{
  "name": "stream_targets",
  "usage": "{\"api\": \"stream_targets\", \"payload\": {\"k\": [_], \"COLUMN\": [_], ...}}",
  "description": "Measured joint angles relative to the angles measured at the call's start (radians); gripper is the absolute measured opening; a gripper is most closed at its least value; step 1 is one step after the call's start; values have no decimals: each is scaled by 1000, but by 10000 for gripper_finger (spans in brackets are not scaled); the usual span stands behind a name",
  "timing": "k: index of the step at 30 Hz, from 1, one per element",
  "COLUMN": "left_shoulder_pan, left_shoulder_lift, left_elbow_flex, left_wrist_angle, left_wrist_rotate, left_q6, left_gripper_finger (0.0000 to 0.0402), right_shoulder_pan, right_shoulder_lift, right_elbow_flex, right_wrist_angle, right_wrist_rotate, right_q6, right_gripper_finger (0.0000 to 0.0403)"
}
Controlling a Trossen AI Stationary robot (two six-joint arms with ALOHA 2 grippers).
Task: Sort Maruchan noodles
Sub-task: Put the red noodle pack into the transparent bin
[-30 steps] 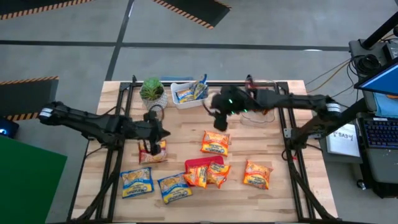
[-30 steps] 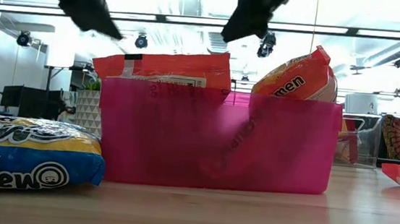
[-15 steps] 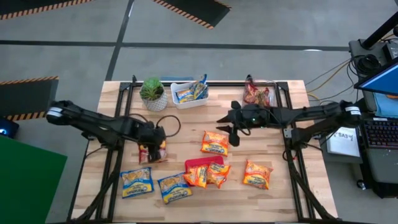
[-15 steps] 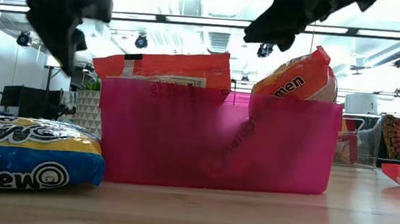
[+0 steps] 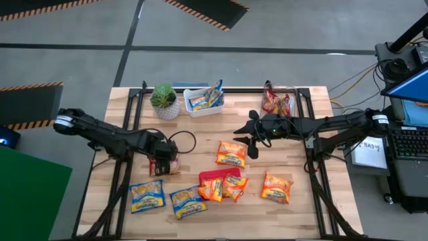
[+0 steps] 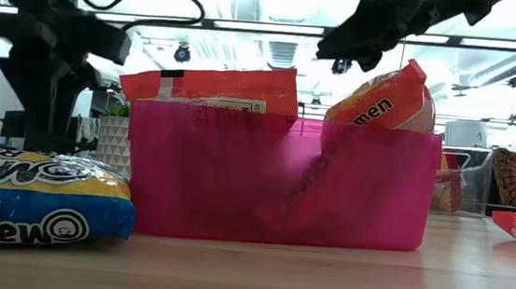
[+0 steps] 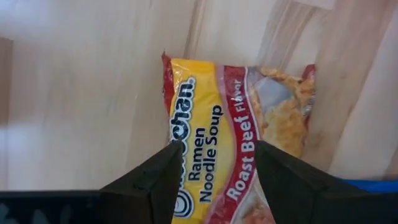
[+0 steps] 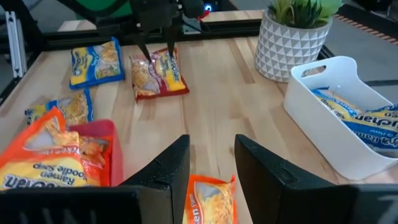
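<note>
The left gripper (image 5: 162, 163) hangs with its fingers spread, above a dark red noodle packet (image 7: 239, 140) that lies flat on the wooden table (image 5: 294, 207); the pads are above it and do not grip it. Two blue-and-yellow packets (image 5: 147, 196) lie on the table near this gripper, on the side away from the potted plant (image 5: 164, 100).

The right gripper (image 5: 251, 139) hovers with its fingers parted, holding nothing, well above an orange packet (image 5: 231, 153) on the table. Beyond that packet from the gripper stands a pink bin (image 6: 283, 179) with orange packets (image 6: 383, 101) sticking up out of it. Another orange packet (image 5: 277, 187) lies loose beside the bin. Behind the right gripper, at the table's far edge, a white bin (image 8: 339, 118) holds blue-and-yellow packets (image 8: 364, 124), and a clear bin (image 5: 279, 102) holds dark red ones.
</note>
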Motion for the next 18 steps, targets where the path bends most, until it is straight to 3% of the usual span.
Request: {"api": "stream_targets", "payload": {"k": [12,18], "left_shoulder_pan": [2,1], "left_shoulder_lift": [-2,-3], "left_elbow_flex": [-182,-203], "left_wrist_angle": [202,260], "left_wrist_rotate": [-35,-67], "left_q6": [-48,-53], "left_gripper_finger": [164,113], "right_shoulder_pan": [0,0], "right_shoulder_lift": [0,0], "right_elbow_flex": [-97,-98], "right_wrist_angle": [157,176], "right_wrist_rotate": [-2,-1], "right_q6": [15,14], "right_gripper_finger": [114,114]}}
